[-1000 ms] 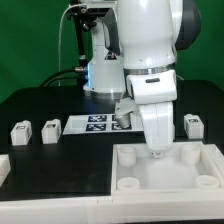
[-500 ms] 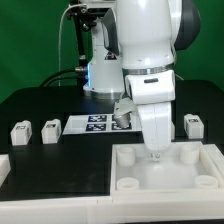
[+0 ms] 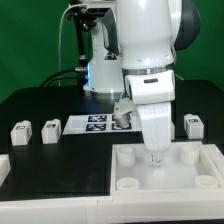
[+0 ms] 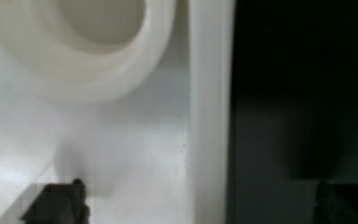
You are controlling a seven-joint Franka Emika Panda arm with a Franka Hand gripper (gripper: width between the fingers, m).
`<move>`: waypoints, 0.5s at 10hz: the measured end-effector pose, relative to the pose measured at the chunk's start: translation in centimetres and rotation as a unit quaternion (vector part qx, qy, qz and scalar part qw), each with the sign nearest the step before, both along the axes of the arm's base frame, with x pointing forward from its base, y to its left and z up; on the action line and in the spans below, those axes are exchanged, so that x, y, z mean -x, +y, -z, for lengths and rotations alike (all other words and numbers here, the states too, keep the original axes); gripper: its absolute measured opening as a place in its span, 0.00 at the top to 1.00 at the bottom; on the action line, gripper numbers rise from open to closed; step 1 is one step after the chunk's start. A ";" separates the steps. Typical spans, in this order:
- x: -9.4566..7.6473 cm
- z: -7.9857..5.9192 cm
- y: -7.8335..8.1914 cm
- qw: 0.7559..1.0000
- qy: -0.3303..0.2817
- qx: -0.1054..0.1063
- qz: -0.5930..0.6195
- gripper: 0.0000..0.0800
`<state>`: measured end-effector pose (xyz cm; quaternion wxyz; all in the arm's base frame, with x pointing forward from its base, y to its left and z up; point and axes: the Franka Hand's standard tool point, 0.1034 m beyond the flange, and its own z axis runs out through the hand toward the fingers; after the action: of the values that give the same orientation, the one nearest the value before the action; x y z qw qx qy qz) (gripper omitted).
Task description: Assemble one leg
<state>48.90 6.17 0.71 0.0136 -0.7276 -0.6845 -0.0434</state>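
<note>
Two small white legs (image 3: 20,132) (image 3: 50,130) with black tags stand on the black table at the exterior view's left. A third leg (image 3: 194,124) stands at the right. Another leg (image 3: 122,116) shows partly behind the arm, by the marker board. My gripper (image 3: 153,154) is down at the back wall of the large white tray (image 3: 130,182). In the wrist view the gripper (image 4: 199,206) is open and holds nothing. Its dark fingertips (image 4: 55,205) stand wide apart on either side of the tray's wall (image 4: 208,110). A round socket (image 4: 87,30) of the tray shows close by.
The marker board (image 3: 92,124) lies on the table behind the tray, between the left legs and the arm. A low white rim (image 3: 4,166) lies at the exterior view's left edge. The robot's base (image 3: 100,60) and cables stand at the back.
</note>
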 end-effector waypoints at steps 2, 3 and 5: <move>0.0 0.0 0.0 1.000 0.000 0.000 0.000 0.19; 0.0 0.0 0.0 1.000 0.000 0.000 0.000 0.19; 0.3 -1.2 0.4 1.000 -0.004 0.000 0.029 0.19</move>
<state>48.57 6.55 1.86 0.0096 -0.7469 -0.6632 -0.0471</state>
